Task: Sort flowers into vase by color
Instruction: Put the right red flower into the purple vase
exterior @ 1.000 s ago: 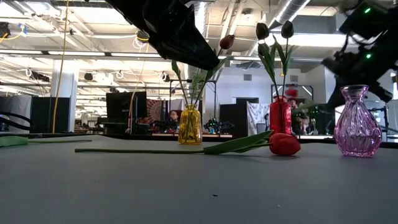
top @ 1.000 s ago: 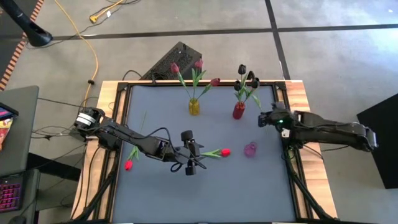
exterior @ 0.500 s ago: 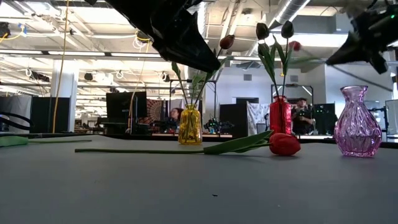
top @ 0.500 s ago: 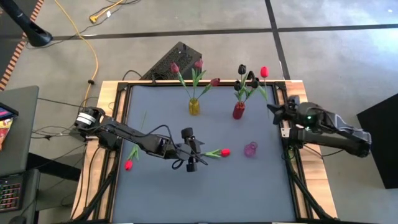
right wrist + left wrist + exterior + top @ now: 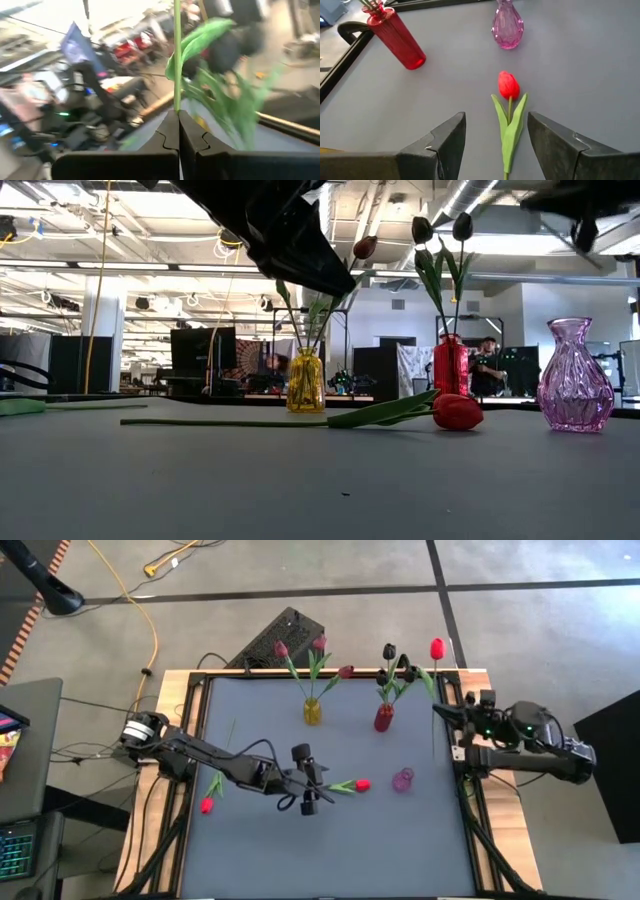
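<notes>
A red tulip (image 5: 362,784) lies flat at the centre of the high view, just left of the pink vase (image 5: 402,780). The left gripper (image 5: 496,137) hangs over its stem, fingers spread to either side. At upper right, the right gripper (image 5: 178,131) is pressed together on the stem of a second red tulip (image 5: 436,648), near the red vase (image 5: 384,718).
</notes>
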